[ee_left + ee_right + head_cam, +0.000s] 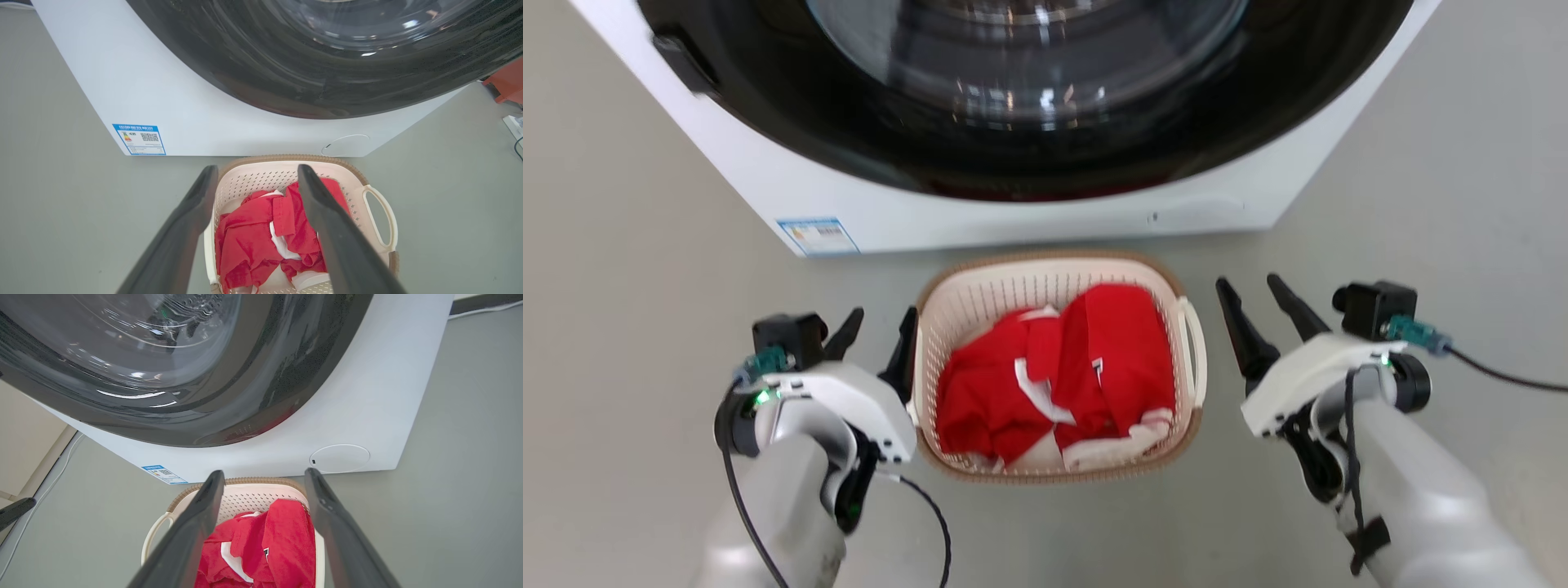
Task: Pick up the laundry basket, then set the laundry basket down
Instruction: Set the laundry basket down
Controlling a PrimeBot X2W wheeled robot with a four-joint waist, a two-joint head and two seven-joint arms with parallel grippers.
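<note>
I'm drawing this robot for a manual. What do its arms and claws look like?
Both arms match: pale grey forearms, white wrist shells. The left claw and right claw each have two long, dark, tapering fingers. Each wrist carries a black camera box with a teal connector, a small green light and a black cable.

The big washer (1013, 220) stands close behind the laundry basket (1045, 263) and blocks that side. The floor (629, 327) is open left and right of it.
</note>
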